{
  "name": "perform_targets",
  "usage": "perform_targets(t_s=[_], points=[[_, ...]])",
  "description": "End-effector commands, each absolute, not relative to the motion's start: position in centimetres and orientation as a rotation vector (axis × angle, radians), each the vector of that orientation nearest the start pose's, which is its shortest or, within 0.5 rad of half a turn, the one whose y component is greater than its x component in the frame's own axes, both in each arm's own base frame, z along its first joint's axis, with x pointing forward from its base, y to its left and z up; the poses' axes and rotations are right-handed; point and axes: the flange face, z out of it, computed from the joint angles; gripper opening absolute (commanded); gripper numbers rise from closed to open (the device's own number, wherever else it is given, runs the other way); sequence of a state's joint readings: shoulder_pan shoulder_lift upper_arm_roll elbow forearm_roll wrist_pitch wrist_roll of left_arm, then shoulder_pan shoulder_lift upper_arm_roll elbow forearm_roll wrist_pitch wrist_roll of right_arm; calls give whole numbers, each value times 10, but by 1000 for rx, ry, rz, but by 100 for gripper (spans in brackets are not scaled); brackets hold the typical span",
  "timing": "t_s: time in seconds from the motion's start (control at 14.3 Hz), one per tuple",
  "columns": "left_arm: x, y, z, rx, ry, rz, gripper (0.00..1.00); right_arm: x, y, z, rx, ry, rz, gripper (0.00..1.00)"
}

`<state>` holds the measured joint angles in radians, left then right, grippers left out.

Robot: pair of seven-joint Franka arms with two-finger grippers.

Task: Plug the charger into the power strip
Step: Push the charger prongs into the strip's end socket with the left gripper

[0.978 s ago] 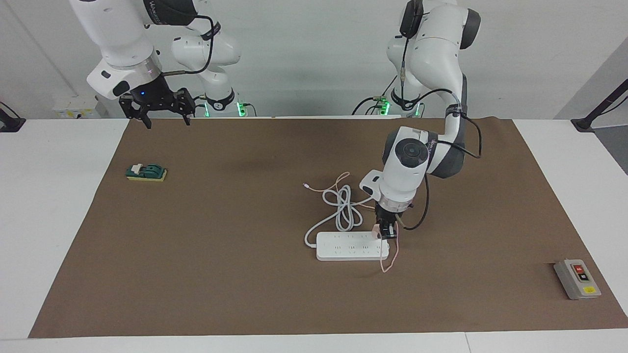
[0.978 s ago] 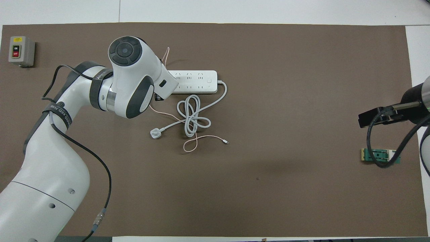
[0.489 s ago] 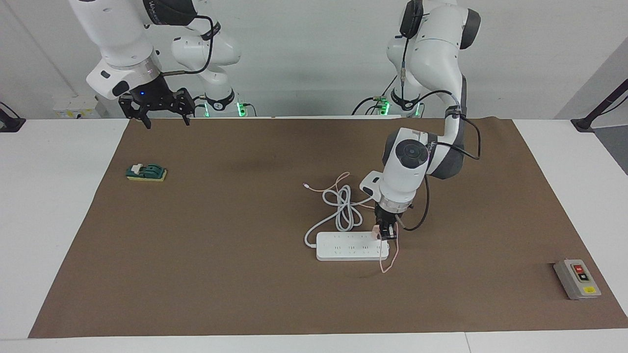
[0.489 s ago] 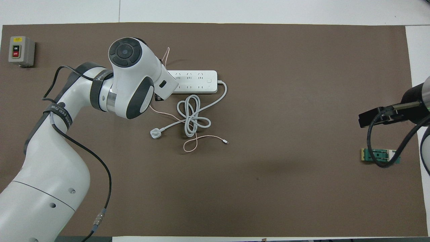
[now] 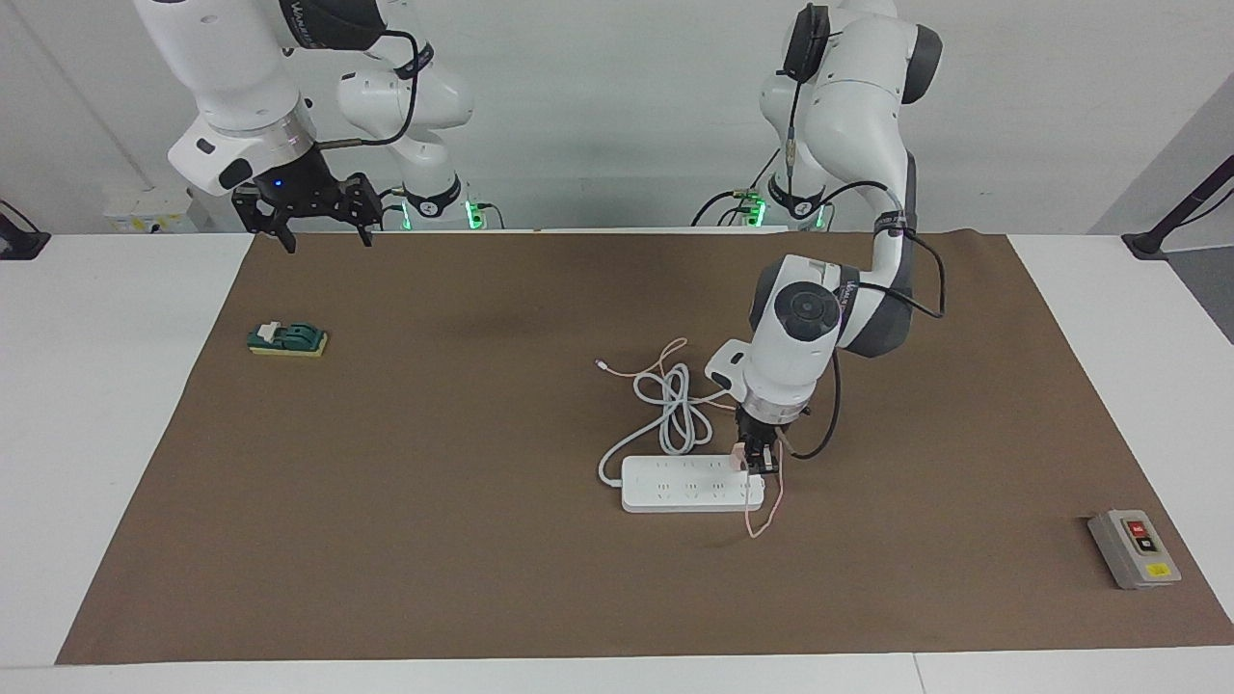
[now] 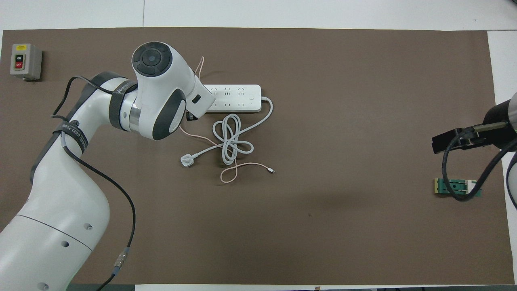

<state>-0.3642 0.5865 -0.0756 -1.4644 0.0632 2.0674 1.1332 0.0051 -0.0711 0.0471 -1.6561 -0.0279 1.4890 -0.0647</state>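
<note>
The white power strip [image 5: 689,484] lies flat on the brown mat, and it also shows in the overhead view [image 6: 234,98]. Its thick white cord [image 5: 670,410] loops nearer to the robots and ends in a round white plug [image 6: 186,161]. My left gripper [image 5: 757,461] is shut on the small pink charger [image 5: 739,453] and holds it at the strip's end toward the left arm. I cannot tell whether the prongs are in a socket. The thin pink cable [image 5: 766,511] hangs from it. In the overhead view the wrist hides the charger. My right gripper [image 5: 308,220] waits open, raised over the mat's edge.
A grey box with red and black buttons [image 5: 1134,547] sits at the left arm's end of the mat, also in the overhead view [image 6: 25,61]. A green and yellow block [image 5: 287,339] lies at the right arm's end.
My left wrist has shifted slightly, with the charger still at the strip's end. The right arm has hardly moved.
</note>
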Motion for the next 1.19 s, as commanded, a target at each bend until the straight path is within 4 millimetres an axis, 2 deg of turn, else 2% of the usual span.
perform_targets(t_s=[0.0, 0.14, 0.28, 0.7, 0.91, 1.12], points=[[646, -325, 314, -2191, 2288, 16, 0, 517, 23, 620, -3169, -165, 151, 100], [649, -322, 313, -2186, 2282, -23, 0, 517, 23, 619, -3169, -163, 154, 100], [646, -320, 301, -2175, 2294, -21, 0, 517, 24, 620, -3169, -165, 151, 100], [649, -314, 294, -2161, 2294, -103, 0, 517, 22, 620, -3169, -163, 151, 100], [652, -306, 285, -2213, 2285, -199, 2, 517, 23, 620, -3169, -165, 149, 100], [653, -306, 287, -2212, 2284, -215, 4, 517, 23, 620, -3167, -163, 151, 100]])
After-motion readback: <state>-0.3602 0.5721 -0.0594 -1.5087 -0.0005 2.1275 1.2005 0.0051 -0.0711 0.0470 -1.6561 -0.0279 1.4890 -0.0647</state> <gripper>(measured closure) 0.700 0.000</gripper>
